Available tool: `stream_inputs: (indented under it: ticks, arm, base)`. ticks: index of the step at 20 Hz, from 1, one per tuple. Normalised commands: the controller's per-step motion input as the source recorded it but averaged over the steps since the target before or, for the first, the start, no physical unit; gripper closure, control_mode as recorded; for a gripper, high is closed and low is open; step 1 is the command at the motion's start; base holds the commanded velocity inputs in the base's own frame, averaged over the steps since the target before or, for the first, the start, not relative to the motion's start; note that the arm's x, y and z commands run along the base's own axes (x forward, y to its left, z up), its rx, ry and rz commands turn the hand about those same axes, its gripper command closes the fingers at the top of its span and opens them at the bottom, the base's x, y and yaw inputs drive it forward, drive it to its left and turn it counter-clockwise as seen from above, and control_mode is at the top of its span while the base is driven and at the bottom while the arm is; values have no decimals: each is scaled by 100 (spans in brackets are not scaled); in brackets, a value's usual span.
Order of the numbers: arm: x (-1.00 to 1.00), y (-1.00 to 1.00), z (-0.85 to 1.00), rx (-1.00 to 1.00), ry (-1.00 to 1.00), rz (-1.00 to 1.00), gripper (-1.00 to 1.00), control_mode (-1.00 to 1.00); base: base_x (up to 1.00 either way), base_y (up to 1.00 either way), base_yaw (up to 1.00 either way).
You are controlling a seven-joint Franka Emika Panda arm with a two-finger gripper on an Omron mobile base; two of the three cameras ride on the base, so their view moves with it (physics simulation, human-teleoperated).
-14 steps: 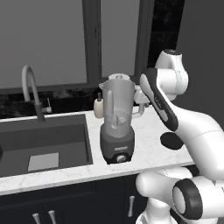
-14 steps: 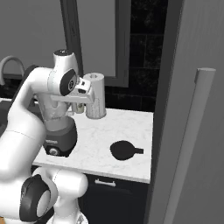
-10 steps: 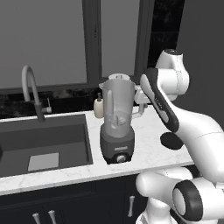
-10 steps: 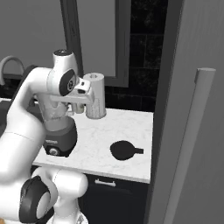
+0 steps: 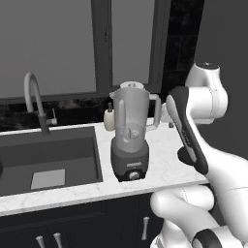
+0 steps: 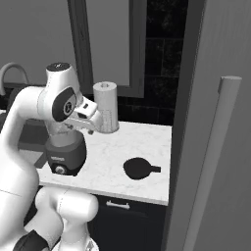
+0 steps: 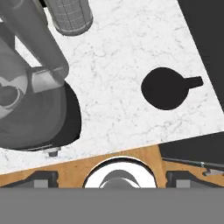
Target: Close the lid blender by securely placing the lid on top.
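In the hand view the lid (image 7: 165, 89) lies right of centre, tab pointing right, apart from the blender (image 7: 30, 109); the gripper's state cannot be told.

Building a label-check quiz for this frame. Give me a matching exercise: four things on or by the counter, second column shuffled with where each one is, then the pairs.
Things:
1. lid
2. blender
3. soap bottle
4. faucet

Places:
A. behind the sink, at the back edge
B. lying flat on bare counter, to the right of the blender
C. standing at the sink's right edge, jar open on top
D. just behind the blender, by the wall

Pairs: 1-B, 2-C, 3-D, 4-A
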Motion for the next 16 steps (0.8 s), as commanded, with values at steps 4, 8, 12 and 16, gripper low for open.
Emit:
stream_inputs:
  ticks: [4,8,12,16]
  arm:
    - [-52,-42,-2,2,0,-46,-100,-100]
    - [-32,-74,-1,14,0,-36,-100,-100]
    - [1,-57,-11,12,0,-27,-100,-100]
    - [31,-4,-17,1,1,-6,-100,-100]
  base:
    - [0,0,0]
    - [0,0,0]
    - [0,0,0]
    - [0,0,0]
